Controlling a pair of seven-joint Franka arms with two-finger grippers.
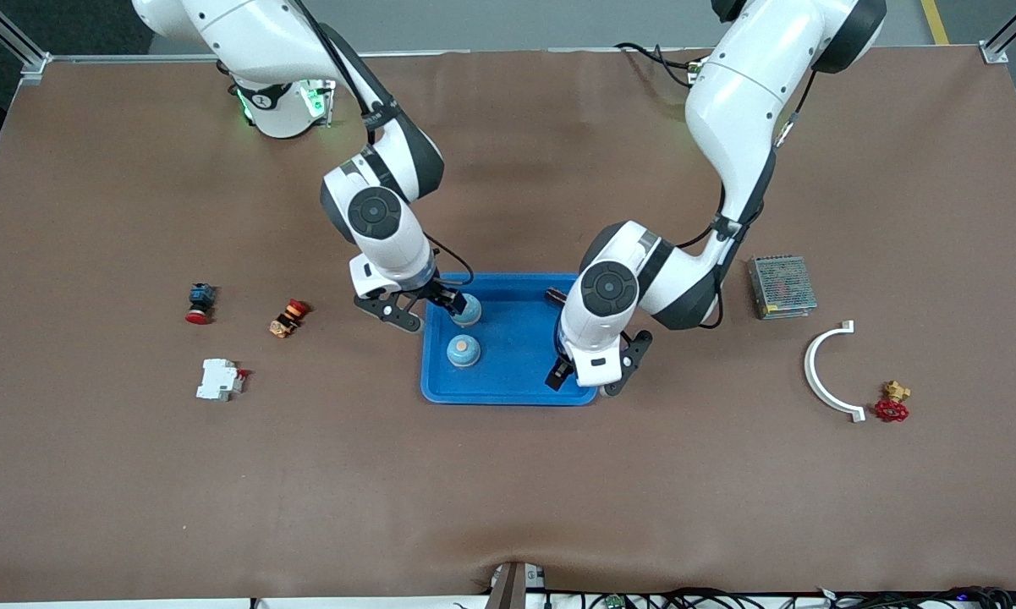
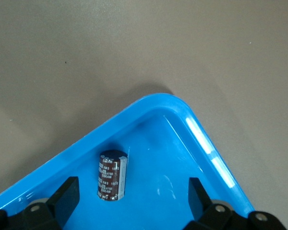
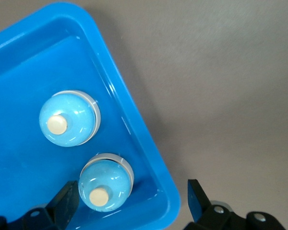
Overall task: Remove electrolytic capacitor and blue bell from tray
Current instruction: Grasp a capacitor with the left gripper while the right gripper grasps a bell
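Capacitor [image 2: 111,176] in tray [image 2: 158,103] (left wrist and front views), two bells [image 3: 69,117], both grippers open, empty

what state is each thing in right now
left end effector: open, over the tray's corner
right end effector: open, over the tray's edge
capacitor: lying in the tray, free
two bells: upright in the tray, free
tray: flat on the table

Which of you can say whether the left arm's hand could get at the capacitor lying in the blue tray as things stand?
Probably yes. The left hand hangs open over the blue tray, the capacitor lies below and a little beyond its fingers, and nothing covers it.
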